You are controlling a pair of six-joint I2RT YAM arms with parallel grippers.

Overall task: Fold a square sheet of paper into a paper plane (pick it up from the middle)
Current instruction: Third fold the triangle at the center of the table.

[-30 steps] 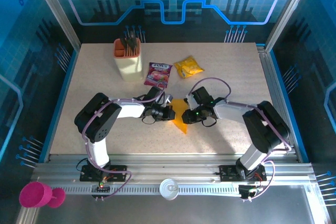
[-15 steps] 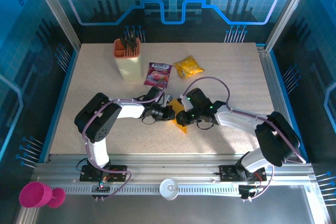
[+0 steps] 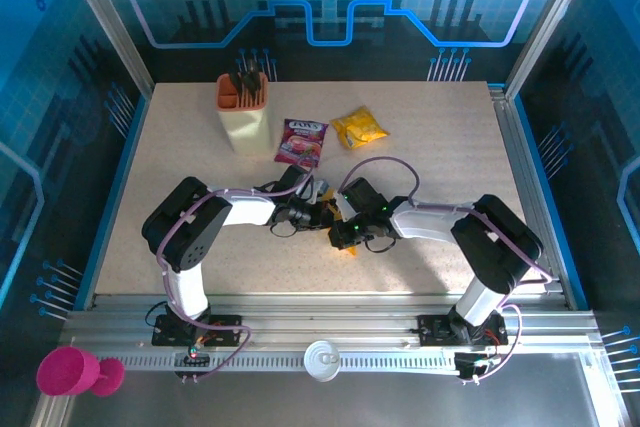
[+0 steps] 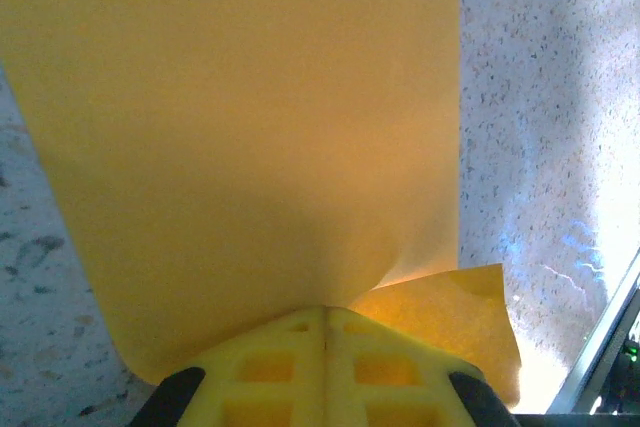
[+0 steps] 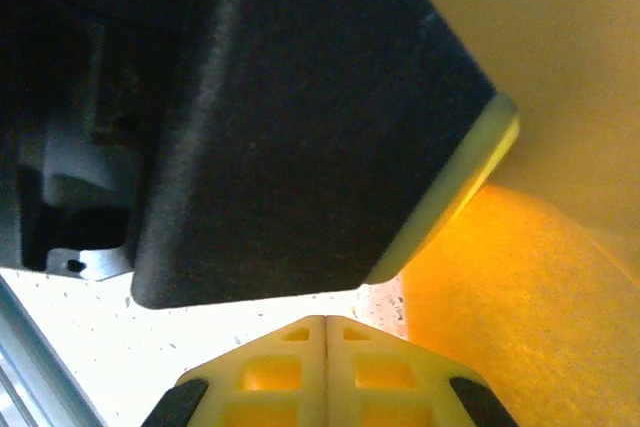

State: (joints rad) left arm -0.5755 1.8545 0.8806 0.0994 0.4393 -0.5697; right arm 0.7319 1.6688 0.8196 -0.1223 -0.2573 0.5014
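1. The square sheet of paper (image 4: 250,127) sits near the middle of the bench (image 3: 200,157), a little toward the near edge, between the two end effectors. From above, only slivers of orange show around them.
2. The left end effector (image 4: 325,322) has its fingers closed together. The sheet rises straight from their tips, so it appears pinched at the paper's edge and lifting that part off the bench.
3. The right end effector (image 5: 325,325) is also fully closed. No paper is visible between its tips. It sits just beside the left end effector's black body, with orange paper to one side, and it may be pressing down rather than gripping.
4. Done so far, by my reading: the sheet is picked up and worked on. The left wrist view shows a second, smaller orange layer poking out below the main surface, which suggests at least one fold or a turned-over flap.
5. Left to do: the paper plane itself. No narrow pointed dart and no clear centre crease can be seen, so most of the folding seems to lie ahead. How sharp any existing crease is cannot be told.
6. The beige holder (image 3: 246,122), purple printed packet (image 3: 302,140) and yellow snack packet (image 3: 359,127) stand toward the far edge, well apart from the work.
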